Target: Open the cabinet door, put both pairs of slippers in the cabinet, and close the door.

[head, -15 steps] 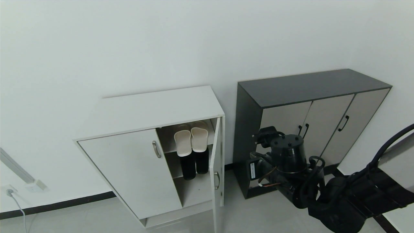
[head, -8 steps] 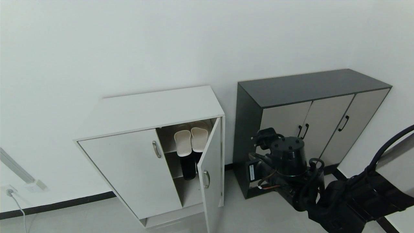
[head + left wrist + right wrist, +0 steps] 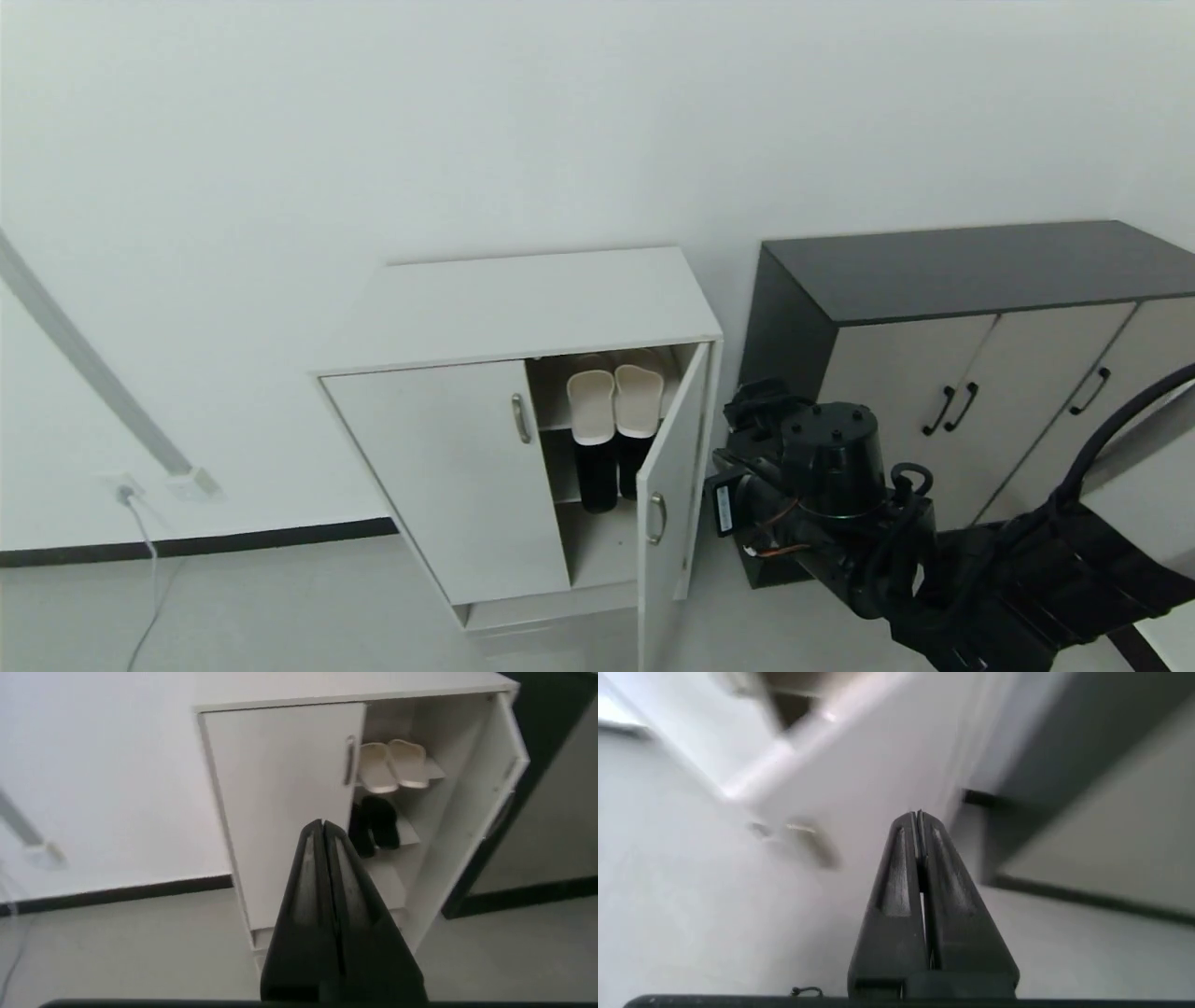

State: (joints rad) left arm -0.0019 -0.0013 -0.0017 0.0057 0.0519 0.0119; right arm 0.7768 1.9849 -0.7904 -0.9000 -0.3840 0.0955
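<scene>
Far left of the cabinet (image 3: 532, 299), a socket (image 3: 121, 487) sits on the wall above a black baseboard (image 3: 187, 541) that runs up to the cabinet's left side, with grey floor (image 3: 280, 607) spreading in front. The cabinet backs onto the wall. Its left door (image 3: 448, 476) lies flush shut. The left gripper (image 3: 321, 831), fingers pressed together and holding nothing, hangs out in front of that door, well apart from it. In the cabinet's open right half the beige slippers (image 3: 614, 401) lie side by side on the top shelf, and the black slippers (image 3: 607, 476) lie on the shelf directly below them. The right door (image 3: 670, 504), hinged on the cabinet's right edge, stands partly open, its free edge swung out over the floor and its handle (image 3: 658, 518) on the outer face. The right gripper (image 3: 918, 821), clenched on nothing, points at that outer face near the handle; whether it touches cannot be told. Its arm (image 3: 831, 467) sits just right of the door. Behind the arm, right of the cabinet across a narrow strip of wall, stands a dark cabinet (image 3: 980, 271) with its doors shut.
</scene>
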